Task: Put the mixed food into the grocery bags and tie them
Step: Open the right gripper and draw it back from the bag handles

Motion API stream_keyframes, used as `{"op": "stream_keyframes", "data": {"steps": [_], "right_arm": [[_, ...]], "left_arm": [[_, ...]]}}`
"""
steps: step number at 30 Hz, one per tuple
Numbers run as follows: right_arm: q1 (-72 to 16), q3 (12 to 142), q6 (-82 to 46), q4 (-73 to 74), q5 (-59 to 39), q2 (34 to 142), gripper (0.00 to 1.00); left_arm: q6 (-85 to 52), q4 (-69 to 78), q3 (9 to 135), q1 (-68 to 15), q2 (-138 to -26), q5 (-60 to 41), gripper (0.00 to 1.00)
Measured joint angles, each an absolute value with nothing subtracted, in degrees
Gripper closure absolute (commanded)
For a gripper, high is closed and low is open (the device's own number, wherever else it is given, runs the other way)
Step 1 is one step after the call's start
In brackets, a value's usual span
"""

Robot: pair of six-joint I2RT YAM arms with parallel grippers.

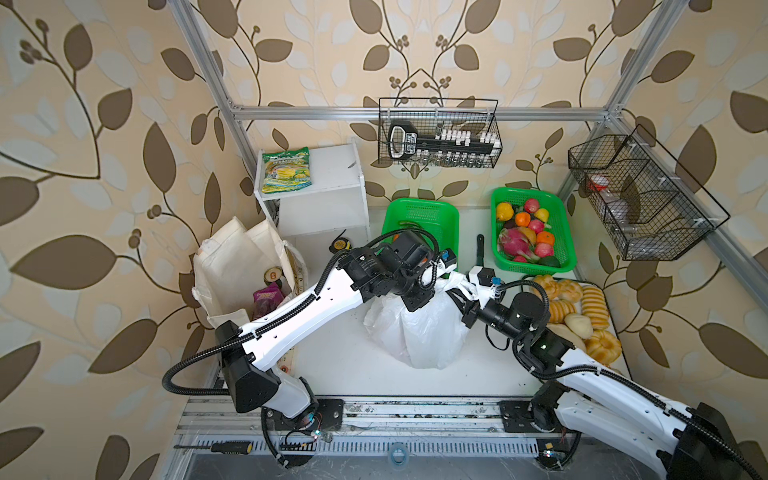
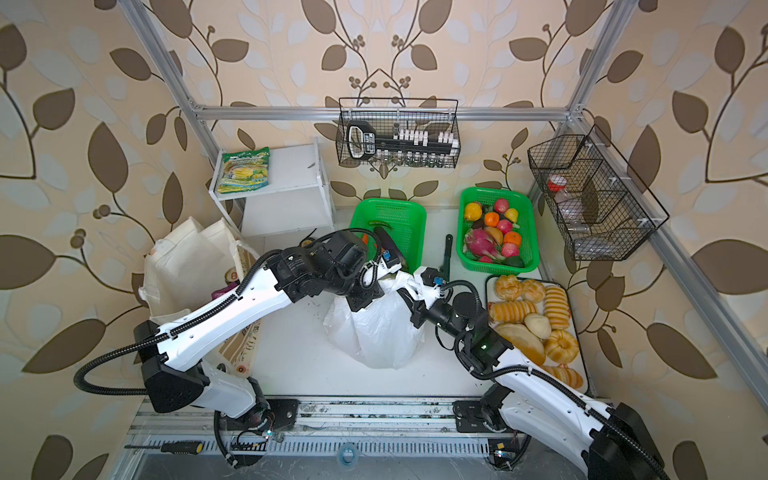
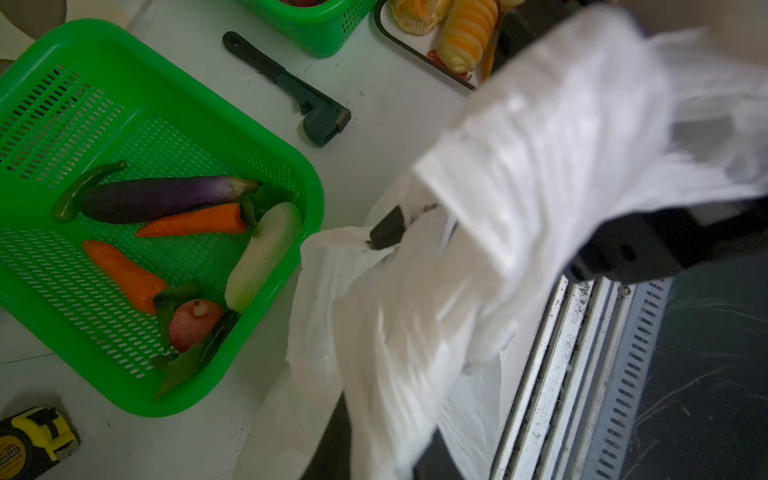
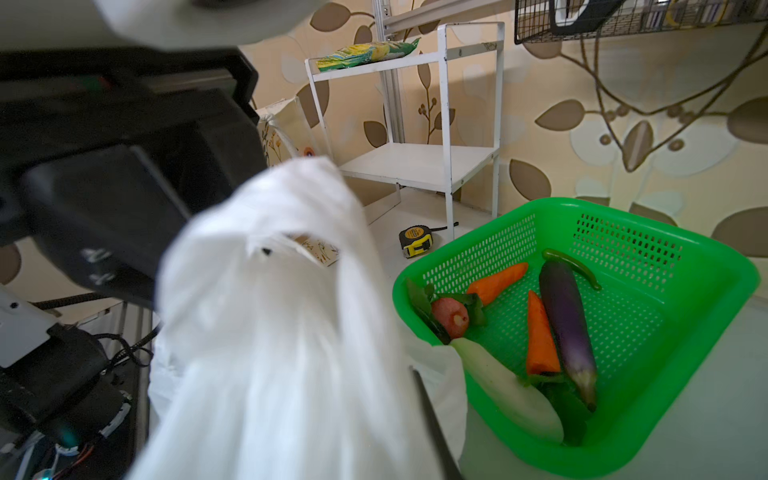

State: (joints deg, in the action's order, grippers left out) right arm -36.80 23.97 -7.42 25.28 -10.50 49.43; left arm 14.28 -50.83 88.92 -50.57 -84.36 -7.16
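Far left: big cream canvas tote [image 1: 232, 266] standing open, w/ a purple grape-print pouch [image 1: 268, 297] inside it. Middle of the white tabletop [image 1: 345, 365]: thin crinkly white plastic bag [image 1: 419, 332], bulging, its top bunched up btwn the two arms. Left gripper [image 1: 451, 272] is buried in the plastic. One dark fingertip [image 3: 388, 228] pokes out in the left wrist view, so can't tell if it's apart or closed tbh. Right gripper [image 1: 463, 286] is pinched tight on the bag's top. Green plastic mesh basket [image 1: 419, 220] of veg sits just behind the bag.
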Motion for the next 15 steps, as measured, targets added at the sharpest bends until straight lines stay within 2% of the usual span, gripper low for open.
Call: {"op": "stream_keyframes", "data": {"steps": [5,11,15], "right_arm": [[-36.8,23.88,-7.4,23.75,-13.45,47.99,0.92],[-36.8,24.01,-8.01,23.68,-23.83,48.64,0.9],[-36.8,24.27,-8.36,23.07,-29.1,49.32,0.89]], "left_arm": [[13.74,-49.3,87.35,-50.57,-82.41,-5.41,0.88],[12.75,-44.4,84.73,-50.59,-81.12,-4.03,0.99],[12.82,-37.58,78.94,-50.59,-79.2,-4.08,1.0]]}}
